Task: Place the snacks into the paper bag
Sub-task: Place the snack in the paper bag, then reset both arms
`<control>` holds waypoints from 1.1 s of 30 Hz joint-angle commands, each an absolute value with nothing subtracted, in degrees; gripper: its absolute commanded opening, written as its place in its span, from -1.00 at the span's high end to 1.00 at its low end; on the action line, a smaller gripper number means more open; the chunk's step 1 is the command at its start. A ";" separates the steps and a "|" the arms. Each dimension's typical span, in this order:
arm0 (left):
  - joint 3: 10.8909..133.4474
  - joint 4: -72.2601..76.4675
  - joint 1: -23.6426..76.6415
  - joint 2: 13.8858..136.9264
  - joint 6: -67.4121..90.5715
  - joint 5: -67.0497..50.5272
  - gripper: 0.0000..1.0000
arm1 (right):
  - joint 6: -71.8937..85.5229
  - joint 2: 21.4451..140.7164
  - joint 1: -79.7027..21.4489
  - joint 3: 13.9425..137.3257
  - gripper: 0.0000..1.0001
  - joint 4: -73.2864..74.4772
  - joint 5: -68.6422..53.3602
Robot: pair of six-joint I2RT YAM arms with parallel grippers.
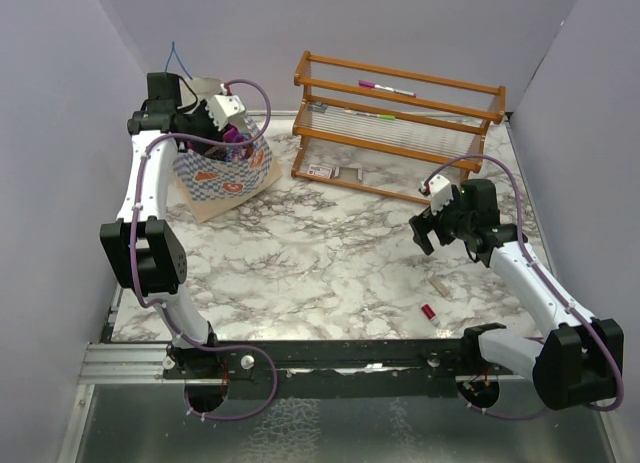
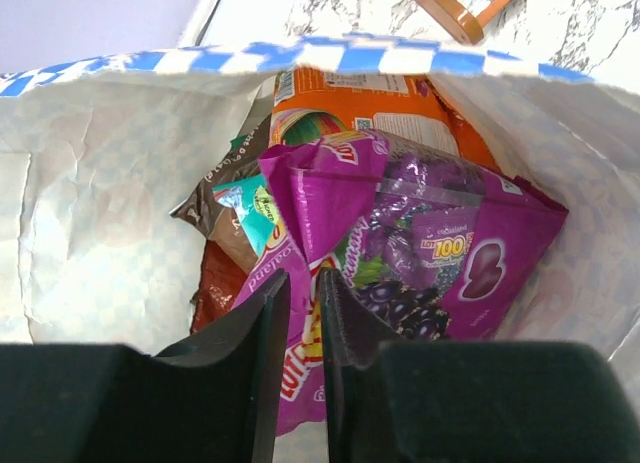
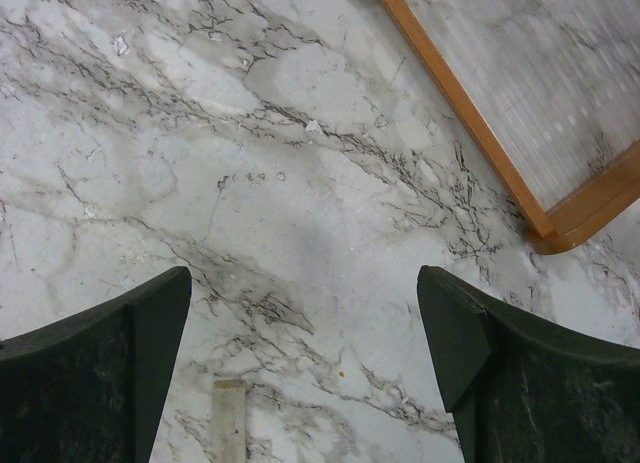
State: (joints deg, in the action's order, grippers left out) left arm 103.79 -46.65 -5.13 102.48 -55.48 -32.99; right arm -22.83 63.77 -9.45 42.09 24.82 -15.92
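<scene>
Left gripper (image 2: pixel 302 279): nearest the left wrist camera. Its two black fingers (image 2: pixel 262 373) stand a narrow slit apart, with nothing clamped between the tips. It hangs inside the mouth of the paper bag (image 2: pixel 100 183), directly over the purple packet (image 2: pixel 430 253), which shows through the slit. Whether the fingers touch the packet cannot be told.

Bag contents, left wrist view:
- The purple packet lies on top, tilted.
- An orange packet (image 2: pixel 360 103) sits behind it against the far wall.
- A teal packet (image 2: pixel 248 205) and a brown packet (image 2: pixel 210 211) are tucked at its left.
- A dark red packet (image 2: pixel 215 293) sits at lower left.

All lie within the cream interior, below the blue-and-white checked rim.

Top view: the bag stands open at the far left of the marble table (image 1: pixel 320 253), just left of the wooden rack (image 1: pixel 400 113).

Right gripper (image 1: pixel 427 235): jaws spread wide, holding nothing. It hovers over the marble near the rack's front right corner, well apart from the bag. A small beige stick (image 3: pixel 230 418) lies on the marble below it. A tiny red cylinder (image 1: pixel 428 311) lies nearer the arm bases.
</scene>
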 commanded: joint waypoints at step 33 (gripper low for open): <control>96.34 -23.15 -4.83 85.67 -21.27 -15.07 -0.98 | -21.12 61.12 -9.84 42.66 -0.94 22.76 -16.86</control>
